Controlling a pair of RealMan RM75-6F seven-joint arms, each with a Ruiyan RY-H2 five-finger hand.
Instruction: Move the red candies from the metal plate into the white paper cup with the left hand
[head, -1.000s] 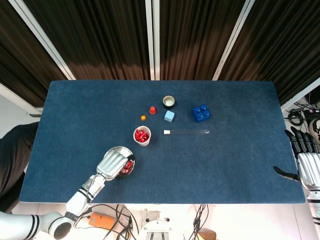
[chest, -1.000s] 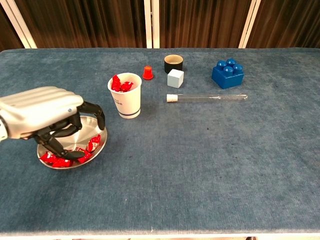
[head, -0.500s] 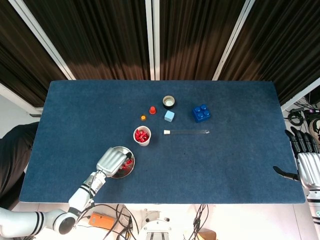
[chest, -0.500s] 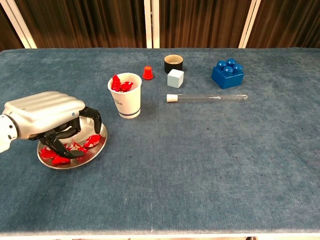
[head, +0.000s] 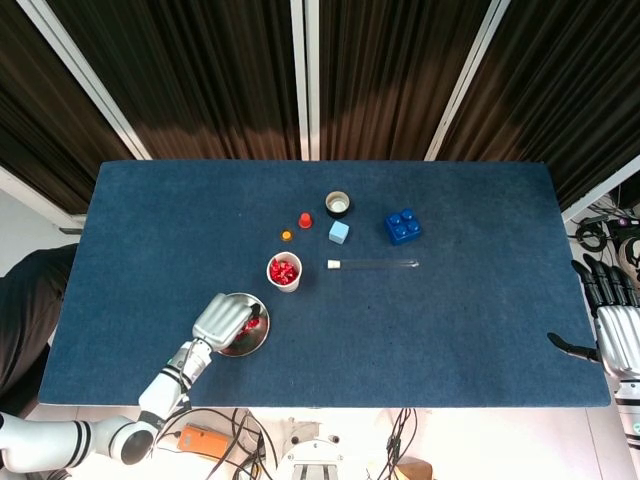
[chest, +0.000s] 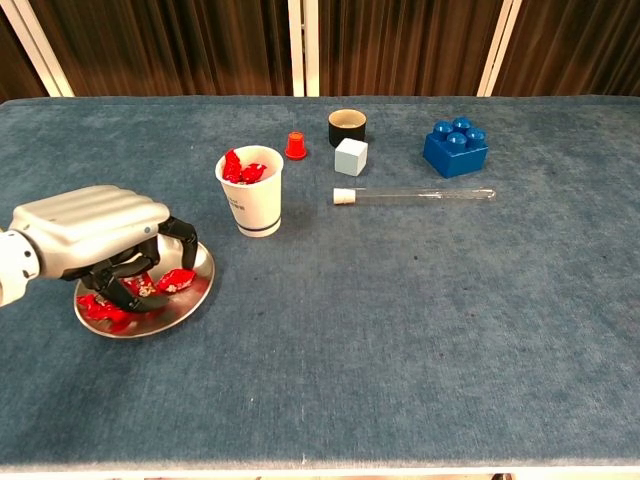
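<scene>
Red candies (chest: 150, 287) lie heaped in the metal plate (chest: 198, 285), under the left hand (chest: 92, 235), whose curled fingers (chest: 125, 288) are among them; whether they hold one cannot be told. No common long axis shows. White paper cup (chest: 250, 193) stands just beyond. Right hand (head: 612, 322) rests spread, holding nothing.

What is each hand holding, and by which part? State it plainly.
Cannot be told for the left hand: its fingers curl among the red candies on the metal plate. The right hand holds nothing.

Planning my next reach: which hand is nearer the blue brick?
Right. The right hand sits off the table edge, nearer the blue brick; the left hand is over the metal plate.
</scene>
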